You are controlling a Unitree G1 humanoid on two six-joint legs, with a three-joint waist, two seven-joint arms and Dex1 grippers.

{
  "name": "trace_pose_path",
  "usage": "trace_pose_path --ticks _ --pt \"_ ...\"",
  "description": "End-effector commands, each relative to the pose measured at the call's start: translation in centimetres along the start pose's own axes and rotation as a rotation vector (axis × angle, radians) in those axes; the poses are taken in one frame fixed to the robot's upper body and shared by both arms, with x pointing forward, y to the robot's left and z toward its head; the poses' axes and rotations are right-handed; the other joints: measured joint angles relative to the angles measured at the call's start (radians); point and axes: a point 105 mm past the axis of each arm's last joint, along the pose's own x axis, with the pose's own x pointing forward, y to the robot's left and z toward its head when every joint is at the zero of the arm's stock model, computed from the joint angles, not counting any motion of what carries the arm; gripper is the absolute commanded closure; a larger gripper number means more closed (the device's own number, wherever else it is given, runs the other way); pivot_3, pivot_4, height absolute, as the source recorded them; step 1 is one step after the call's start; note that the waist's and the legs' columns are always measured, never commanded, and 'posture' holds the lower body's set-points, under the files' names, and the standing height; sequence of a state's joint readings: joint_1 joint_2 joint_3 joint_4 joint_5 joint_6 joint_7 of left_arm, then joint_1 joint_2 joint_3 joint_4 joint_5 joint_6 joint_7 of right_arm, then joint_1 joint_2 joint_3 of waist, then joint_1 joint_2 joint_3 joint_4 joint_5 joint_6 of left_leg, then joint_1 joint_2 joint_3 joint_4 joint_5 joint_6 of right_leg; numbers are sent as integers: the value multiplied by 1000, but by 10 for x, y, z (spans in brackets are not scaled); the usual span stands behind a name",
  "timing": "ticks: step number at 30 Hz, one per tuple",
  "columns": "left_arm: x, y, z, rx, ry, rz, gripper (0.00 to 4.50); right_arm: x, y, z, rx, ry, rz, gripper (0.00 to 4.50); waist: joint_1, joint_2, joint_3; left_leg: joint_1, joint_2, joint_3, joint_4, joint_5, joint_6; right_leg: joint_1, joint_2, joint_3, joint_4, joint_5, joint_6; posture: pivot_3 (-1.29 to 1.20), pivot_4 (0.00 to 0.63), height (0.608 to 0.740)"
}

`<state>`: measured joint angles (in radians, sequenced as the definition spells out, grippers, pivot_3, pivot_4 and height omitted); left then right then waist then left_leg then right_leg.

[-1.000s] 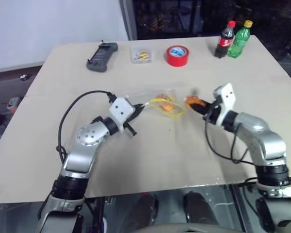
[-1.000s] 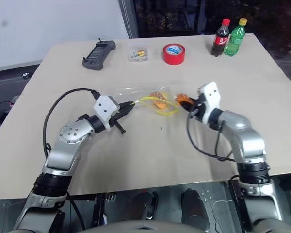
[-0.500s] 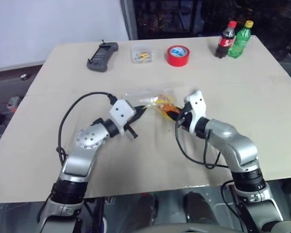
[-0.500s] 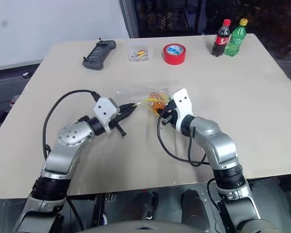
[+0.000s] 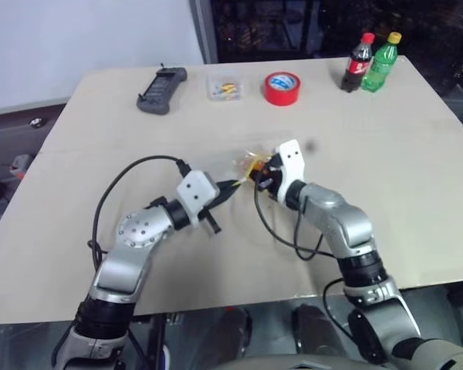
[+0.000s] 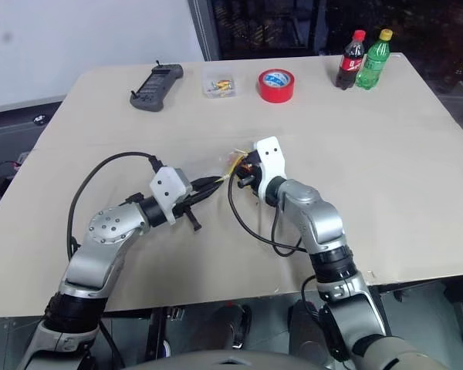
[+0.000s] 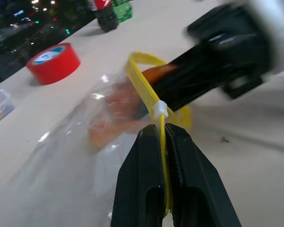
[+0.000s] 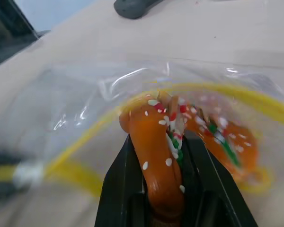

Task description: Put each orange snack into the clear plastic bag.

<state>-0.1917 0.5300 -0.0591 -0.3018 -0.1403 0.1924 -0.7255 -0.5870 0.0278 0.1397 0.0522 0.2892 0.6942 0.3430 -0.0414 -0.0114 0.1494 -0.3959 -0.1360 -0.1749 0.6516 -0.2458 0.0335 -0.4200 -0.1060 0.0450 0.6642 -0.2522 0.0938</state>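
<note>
Fingers, left gripper (image 7: 164, 142): pressed together on the yellow seal strip (image 7: 144, 85) of the clear plastic bag (image 7: 61, 161), which we hold lifted at its mouth so the strip bows into an open loop.

Fingers, right gripper (image 8: 156, 161): pinching one orange snack (image 8: 156, 156), sesame-speckled, with red and green bits along its side. We see it at the bag's mouth, inside the yellow loop; whether it is fully past the strip we cannot tell.

Second orange snack (image 8: 227, 142): just beside the first and behind clear film, so inside the bag.

Bag position: near the middle of the table (image 5: 417, 154), between our two grippers, its body trailing toward the far side.

Open room: bare tabletop to both sides of the bag and toward the near edge. Along the far edge, well apart from the work: dark handheld device (image 5: 162, 89), small clear box (image 5: 224, 87), red tape roll (image 5: 282, 88), two bottles (image 5: 373, 63).

Arm pose: left arm (image 5: 139, 231) reaches forward and rightward, gripper roughly level. Right arm (image 5: 336, 223) bends inward, gripper aimed left toward the bag's mouth, tips nearly meeting the left gripper's.
</note>
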Motion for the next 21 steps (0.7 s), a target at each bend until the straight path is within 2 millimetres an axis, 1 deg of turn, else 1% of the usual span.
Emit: trace_pose_path --ticks 1,2,3,4,7,9,12,14,17,18,19,21 --pt "-3 1 11 43 -29 0 4500 9 14 7 -7 -30 80 4263 0 0 0 0 0 0 0 0 0 0 0 0 0 0 0 0 150 740" --pt "-3 2 11 44 -27 6 4500 11 18 5 -20 -20 111 4263 0 0 0 0 0 0 0 0 0 0 0 0 0 0 0 0 150 740" --pt "-4 3 10 44 -24 13 4500 12 21 2 -38 -13 130 3221 -1 0 0 0 0 0 0 0 0 0 0 0 0 0 0 0 150 740" --pt "-5 4 9 41 -20 24 4500 12 22 1 -60 -7 140 2994 -1 0 0 0 0 0 0 0 0 0 0 0 0 0 0 0 150 740" --pt "-8 9 6 30 -11 53 4500 11 18 2 -112 -14 131 1419 -1 0 0 0 0 0 0 0 0 0 0 0 0 0 0 0 150 740" --pt "-10 13 5 6 -14 81 4500 3 17 5 -134 -24 157 501 -1 0 0 0 0 0 0 0 0 0 0 0 0 0 0 0 150 740" --pt "-11 22 2 -41 -14 131 4500 -16 10 19 -189 -63 194 501 1 0 0 0 0 0 0 0 0 0 0 0 0 0 0 0 150 740" --pt "-12 27 1 -67 -17 158 4500 -31 6 24 -272 -80 212 501 2 0 0 0 0 0 0 0 0 0 0 0 0 0 0 0 150 740" --pt "-13 35 1 -93 -24 186 4500 -53 1 21 -444 -55 240 501 5 0 0 0 0 0 0 0 0 0 0 0 -1 0 0 0 150 740" --pt "-13 36 1 -95 -24 188 4500 -57 -1 20 -482 -45 241 501 5 0 0 0 0 0 0 0 0 0 0 0 -1 0 0 0 150 740" --pt "-13 38 1 -98 -27 192 4500 -61 -8 17 -567 -26 214 501 3 0 0 0 0 0 0 0 0 0 0 -1 -1 0 0 0 150 740" --pt "-14 41 1 -103 -31 197 4500 -66 -17 15 -683 -3 175 501 2 0 0 0 0 0 0 0 0 0 0 0 0 0 0 0 150 740"
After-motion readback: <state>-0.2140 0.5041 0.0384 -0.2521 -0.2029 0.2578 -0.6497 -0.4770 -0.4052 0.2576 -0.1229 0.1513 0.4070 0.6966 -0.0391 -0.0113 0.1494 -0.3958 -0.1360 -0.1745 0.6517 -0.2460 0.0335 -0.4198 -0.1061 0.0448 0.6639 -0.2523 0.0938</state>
